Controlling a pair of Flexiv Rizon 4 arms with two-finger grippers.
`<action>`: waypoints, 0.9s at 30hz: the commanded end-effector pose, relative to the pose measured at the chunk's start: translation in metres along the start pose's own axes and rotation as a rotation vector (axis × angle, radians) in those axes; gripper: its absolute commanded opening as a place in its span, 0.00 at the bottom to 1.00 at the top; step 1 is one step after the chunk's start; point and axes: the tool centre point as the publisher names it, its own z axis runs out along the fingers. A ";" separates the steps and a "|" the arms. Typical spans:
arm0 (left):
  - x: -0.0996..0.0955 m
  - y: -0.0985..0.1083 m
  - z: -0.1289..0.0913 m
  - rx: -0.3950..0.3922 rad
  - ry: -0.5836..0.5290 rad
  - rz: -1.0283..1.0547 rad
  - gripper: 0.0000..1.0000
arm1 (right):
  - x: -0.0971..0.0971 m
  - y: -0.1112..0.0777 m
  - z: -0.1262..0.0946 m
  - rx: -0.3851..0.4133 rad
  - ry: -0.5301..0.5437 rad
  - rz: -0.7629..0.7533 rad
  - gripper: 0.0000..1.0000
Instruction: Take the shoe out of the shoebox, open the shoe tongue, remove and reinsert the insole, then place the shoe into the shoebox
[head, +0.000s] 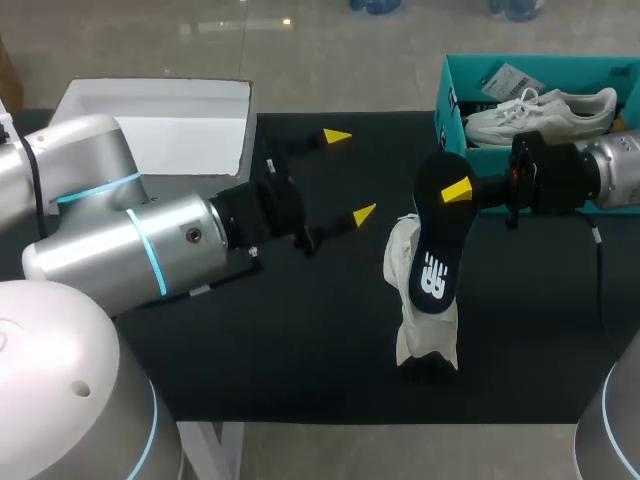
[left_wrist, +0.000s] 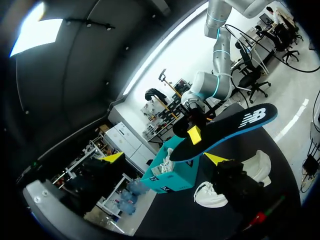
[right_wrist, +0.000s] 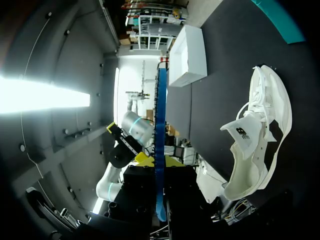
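The insole is out, pinched at one end by the right gripper just over the white shoe, which sits flat near the table's front edge; reinsertion looks to be the step in hand. The left gripper hangs wide open and empty near the middle. Next, the insole's free end needs steering into the shoe's mouth, the shoe steadied, before the shoebox at the back right corner.

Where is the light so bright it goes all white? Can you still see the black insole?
Right wrist view: a ceiling light flares into a white bar, yet the insole, seen edge-on, shows plainly. Left wrist view: a white ceiling panel glares, but the insole is easy to see. Head view: even light, insole clear against the dark table.
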 end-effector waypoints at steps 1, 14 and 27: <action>0.001 0.004 -0.006 -0.001 -0.028 -0.019 1.00 | 0.000 -0.001 0.000 -0.001 -0.002 0.001 0.00; -0.001 0.007 -0.008 -0.011 -0.051 -0.039 1.00 | 0.000 -0.001 0.000 -0.001 -0.002 0.001 0.00; -0.001 0.007 -0.008 -0.011 -0.051 -0.039 1.00 | 0.000 -0.001 0.000 -0.001 -0.002 0.001 0.00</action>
